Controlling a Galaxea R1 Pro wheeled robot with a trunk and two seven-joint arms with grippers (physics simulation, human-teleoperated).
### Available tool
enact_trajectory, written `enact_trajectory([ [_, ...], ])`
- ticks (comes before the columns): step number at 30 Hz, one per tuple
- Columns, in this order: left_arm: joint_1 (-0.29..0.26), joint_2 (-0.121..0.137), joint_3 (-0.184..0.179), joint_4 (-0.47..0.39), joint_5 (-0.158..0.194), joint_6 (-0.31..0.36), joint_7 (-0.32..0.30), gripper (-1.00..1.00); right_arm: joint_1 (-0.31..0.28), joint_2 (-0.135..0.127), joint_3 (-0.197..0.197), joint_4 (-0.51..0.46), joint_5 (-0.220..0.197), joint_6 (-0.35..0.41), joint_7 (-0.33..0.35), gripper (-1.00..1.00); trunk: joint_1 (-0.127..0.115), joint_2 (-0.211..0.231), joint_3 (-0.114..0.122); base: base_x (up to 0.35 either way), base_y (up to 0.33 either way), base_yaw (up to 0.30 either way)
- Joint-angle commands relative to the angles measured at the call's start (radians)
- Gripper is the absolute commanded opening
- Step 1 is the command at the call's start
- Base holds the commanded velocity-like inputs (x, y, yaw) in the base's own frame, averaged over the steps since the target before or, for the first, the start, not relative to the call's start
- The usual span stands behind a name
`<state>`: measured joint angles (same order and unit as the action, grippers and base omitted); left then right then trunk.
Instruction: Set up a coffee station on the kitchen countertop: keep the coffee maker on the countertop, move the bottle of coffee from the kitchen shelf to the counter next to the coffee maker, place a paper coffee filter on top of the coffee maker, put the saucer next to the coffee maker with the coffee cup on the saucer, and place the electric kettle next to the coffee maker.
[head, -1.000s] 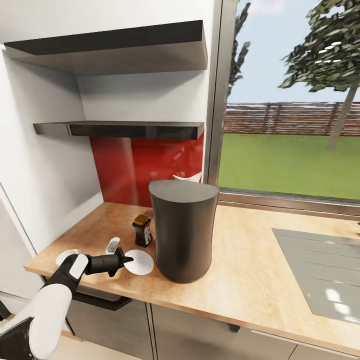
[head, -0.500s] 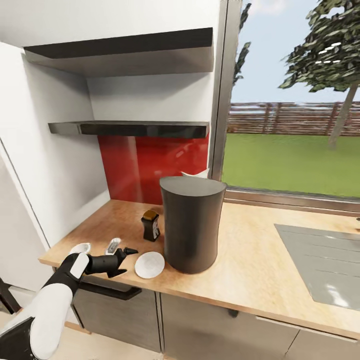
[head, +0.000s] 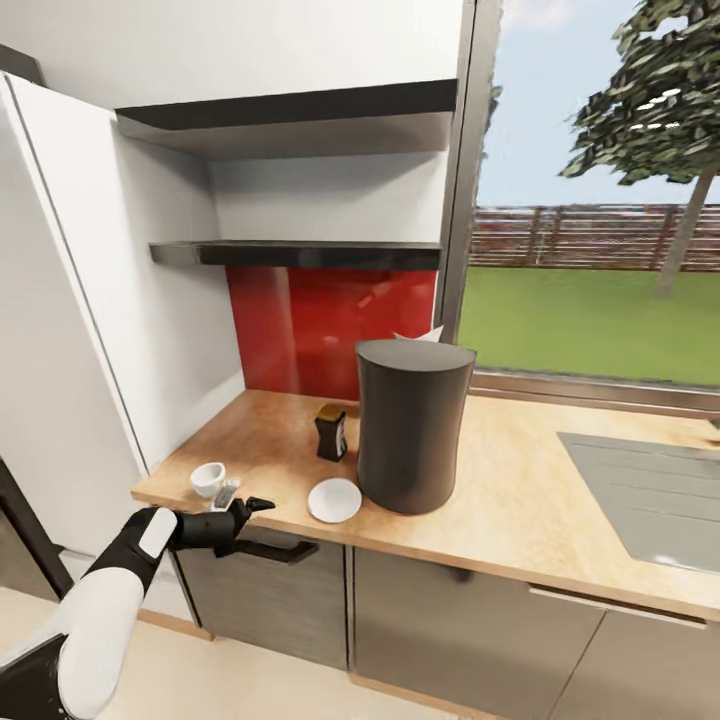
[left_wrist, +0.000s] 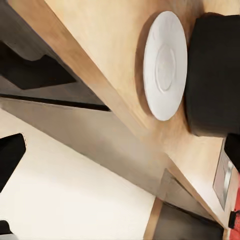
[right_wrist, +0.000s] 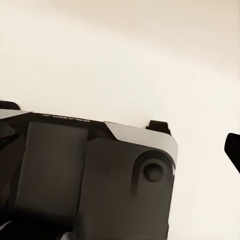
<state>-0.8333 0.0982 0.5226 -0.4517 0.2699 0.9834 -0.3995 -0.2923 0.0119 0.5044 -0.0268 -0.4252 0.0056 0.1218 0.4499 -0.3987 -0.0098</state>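
Bottle of coffee (head: 331, 432) and saucer (head: 335, 499) flank the coffee maker (head: 412, 425); coffee cup (head: 208, 479) sits off-saucer at the counter's end; kettle pending. Left gripper (head: 255, 508) empty, jaws parted.

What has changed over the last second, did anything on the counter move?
Only the view shifted: the robot backed off to its left, so everything slid right and shrank. The coffee maker, bottle of coffee, saucer and coffee cup kept their places on the kitchen countertop. The left gripper still holds nothing.
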Motion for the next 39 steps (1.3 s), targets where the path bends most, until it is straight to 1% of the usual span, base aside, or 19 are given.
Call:
enact_trajectory([
  [1, 0.003, 0.001, 0.007, 0.001, -0.008, 0.005, -0.008, 1.0, -0.001, 0.0, 0.008, 0.001, -0.01, 0.001, 0.002, 1.0, 0.0, -0.001, -0.001, -0.175, 0.159, 0.0],
  [5, 0.087, 0.016, 0.012, -0.011, -0.003, 0.005, -0.014, 1.0, -0.001, 0.0, 0.008, 0.001, -0.01, 0.001, 0.001, 1.0, 0.0, -0.001, -0.001, -0.064, 0.058, 0.0],
  [7, 0.156, 0.048, 0.009, -0.015, -0.002, 0.004, -0.017, 1.0, -0.001, 0.0, 0.008, 0.001, -0.012, 0.001, 0.001, 1.0, 0.0, -0.001, -0.001, -0.009, 0.008, 0.0],
  [9, 0.209, 0.064, 0.006, -0.016, -0.004, -0.01, -0.017, 1.0, -0.001, 0.0, 0.007, 0.0, -0.014, 0.0, 0.001, 1.0, 0.0, -0.001, -0.001, -0.003, 0.002, 0.0],
  [12, 0.338, 0.073, -0.009, -0.013, -0.018, -0.169, -0.018, 1.0, -0.001, 0.0, 0.007, -0.001, -0.016, -0.001, 0.001, 1.0, 0.0, -0.001, -0.001, 0.0, 0.0, 0.0],
  [13, 0.388, 0.075, -0.029, -0.008, -0.035, -0.264, -0.018, 1.0, -0.001, 0.0, 0.006, -0.002, -0.017, -0.001, 0.001, 1.0, 0.0, -0.001, -0.001, 0.0, 0.0, 0.0],
  [16, 0.443, 0.072, -0.058, -0.002, -0.059, -0.371, -0.017, 1.0, -0.001, 0.0, 0.006, -0.002, -0.018, -0.002, 0.001, 1.0, 0.0, -0.001, -0.001, 0.0, 0.0, 0.0],
  [18, 0.498, 0.069, -0.093, 0.009, -0.098, -0.472, -0.014, 1.0, -0.001, 0.0, 0.005, -0.002, -0.018, -0.002, 0.001, 1.0, 0.0, -0.001, -0.001, 0.0, 0.0, 0.0],
  [20, 0.54, 0.067, -0.129, 0.033, -0.154, -0.59, -0.011, 1.0, -0.001, 0.0, 0.005, -0.002, -0.018, -0.002, 0.001, 1.0, 0.0, -0.001, -0.001, 0.0, 0.0, 0.0],
  [22, 0.568, 0.068, -0.159, 0.127, -0.24, -0.799, -0.008, 1.0, -0.001, 0.0, 0.004, -0.002, -0.018, -0.002, 0.001, 1.0, 0.0, -0.001, -0.001, 0.0, 0.0, 0.0],
  [23, 0.572, 0.069, -0.164, 0.174, -0.268, -0.862, -0.007, 1.0, -0.001, 0.0, 0.004, -0.002, -0.018, -0.002, 0.001, 1.0, 0.0, -0.001, -0.001, 0.0, 0.0, 0.0],
  [24, 0.575, 0.072, -0.169, 0.241, -0.312, -0.945, 0.002, 1.0, -0.001, 0.0, 0.003, -0.002, -0.018, -0.002, 0.001, 1.0, 0.0, -0.001, -0.001, 0.0, 0.0, 0.0],
  [26, 0.579, 0.075, -0.172, 0.313, -0.373, -1.031, 0.039, 1.0, -0.001, -0.001, 0.002, -0.002, -0.018, -0.003, 0.001, 1.0, 0.0, -0.001, -0.001, 0.0, 0.0, 0.0],
  [28, 0.59, 0.075, -0.173, 0.348, -0.413, -1.074, 0.088, 1.0, -0.001, -0.002, 0.001, -0.002, -0.018, -0.004, 0.001, 1.0, 0.0, -0.001, -0.001, 0.0, 0.0, 0.0],
  [29, 0.608, 0.072, -0.173, 0.367, -0.443, -1.098, 0.151, 1.0, -0.001, -0.002, 0.001, -0.002, -0.02, -0.006, 0.001, 1.0, 0.0, -0.001, -0.001, 0.0, 0.0, 0.0],
  [31, 0.626, 0.069, -0.173, 0.38, -0.465, -1.112, 0.218, 1.0, -0.001, -0.002, 0.0, -0.002, -0.033, -0.011, -0.001, 1.0, 0.0, -0.001, -0.001, 0.0, 0.0, 0.0],
  [32, 0.639, 0.069, -0.173, 0.386, -0.476, -1.117, 0.251, 1.0, -0.001, -0.003, -0.003, -0.002, -0.058, -0.013, -0.002, 1.0, 0.0, -0.001, -0.001, 0.0, 0.0, 0.0],
  [33, 0.672, 0.073, -0.174, 0.388, -0.486, -1.114, 0.27, 1.0, -0.001, -0.004, -0.005, -0.002, -0.119, -0.013, -0.005, 1.0, 0.0, -0.001, -0.001, 0.0, 0.0, 0.0],
  [39, 0.707, 0.079, -0.174, 0.388, -0.488, -1.111, 0.275, 1.0, -0.001, -0.003, -0.004, -0.002, -0.147, -0.013, -0.005, 1.0, 0.0, -0.001, -0.001, 0.0, 0.0, -0.003],
])
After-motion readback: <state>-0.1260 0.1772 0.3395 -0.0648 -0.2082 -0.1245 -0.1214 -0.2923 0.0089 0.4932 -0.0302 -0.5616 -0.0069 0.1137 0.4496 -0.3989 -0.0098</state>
